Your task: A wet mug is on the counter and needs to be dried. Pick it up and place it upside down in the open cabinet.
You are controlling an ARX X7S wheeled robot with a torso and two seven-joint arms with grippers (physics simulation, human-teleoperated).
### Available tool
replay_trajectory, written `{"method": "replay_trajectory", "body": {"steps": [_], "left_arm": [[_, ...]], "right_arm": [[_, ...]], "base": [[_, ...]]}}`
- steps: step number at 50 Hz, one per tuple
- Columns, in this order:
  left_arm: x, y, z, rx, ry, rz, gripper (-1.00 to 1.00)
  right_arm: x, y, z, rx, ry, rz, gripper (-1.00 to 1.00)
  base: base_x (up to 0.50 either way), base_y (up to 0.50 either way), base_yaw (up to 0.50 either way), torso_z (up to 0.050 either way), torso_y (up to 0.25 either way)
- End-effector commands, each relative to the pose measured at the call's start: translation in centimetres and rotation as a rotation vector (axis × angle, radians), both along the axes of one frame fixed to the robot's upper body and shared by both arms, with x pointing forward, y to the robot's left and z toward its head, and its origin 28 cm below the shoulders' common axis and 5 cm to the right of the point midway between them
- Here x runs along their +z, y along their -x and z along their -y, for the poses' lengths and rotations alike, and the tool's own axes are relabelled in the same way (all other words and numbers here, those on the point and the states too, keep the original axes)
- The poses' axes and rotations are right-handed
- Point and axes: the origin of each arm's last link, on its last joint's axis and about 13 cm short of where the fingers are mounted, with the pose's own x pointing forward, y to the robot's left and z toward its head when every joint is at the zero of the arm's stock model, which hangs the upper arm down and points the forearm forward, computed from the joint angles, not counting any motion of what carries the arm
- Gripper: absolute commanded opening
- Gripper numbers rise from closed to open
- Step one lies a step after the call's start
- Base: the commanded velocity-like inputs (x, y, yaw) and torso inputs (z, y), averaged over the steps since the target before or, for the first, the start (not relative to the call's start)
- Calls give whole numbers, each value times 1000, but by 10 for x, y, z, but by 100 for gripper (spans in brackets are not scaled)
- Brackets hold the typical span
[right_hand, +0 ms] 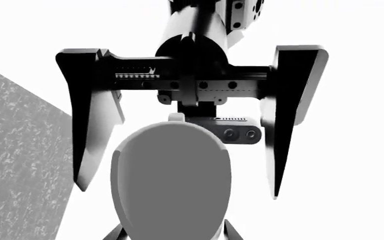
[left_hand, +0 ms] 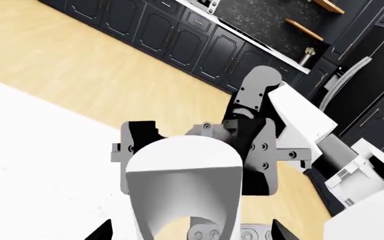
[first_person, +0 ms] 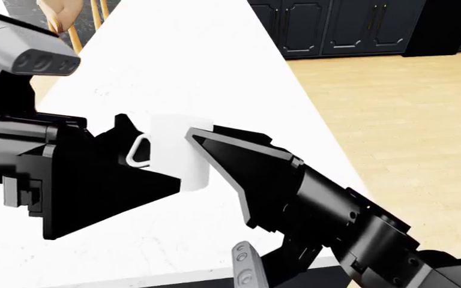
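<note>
White mug (first_person: 178, 153), thin loop handle (first_person: 139, 150)

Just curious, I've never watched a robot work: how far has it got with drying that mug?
Done: the right gripper looks shut on the mug, over the counter; whether it is lifted is unclear. In hand: the left gripper stands open around the mug too, perhaps for a handover. Left: turning it upside down and placing it in the cabinet, which is not in view.
</note>
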Motion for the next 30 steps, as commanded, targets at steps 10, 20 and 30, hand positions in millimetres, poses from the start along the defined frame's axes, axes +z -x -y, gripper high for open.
{"method": "replay_trajectory", "body": {"steps": [10,20,30], "left_arm": [[3,0,5,-9,12,6,-100],[5,0,5,54,37,36,-100],[4,1,6,92,27,60,-100]], "right_arm": [[0,1,0,0,-2,19,-100],[0,1,1,0,-1,19,-100],[1,2,2,7,-5,17,-100]], "base": [[0,0,0,0,0],[0,0,0,0,0],[0,0,0,0,0]]}}
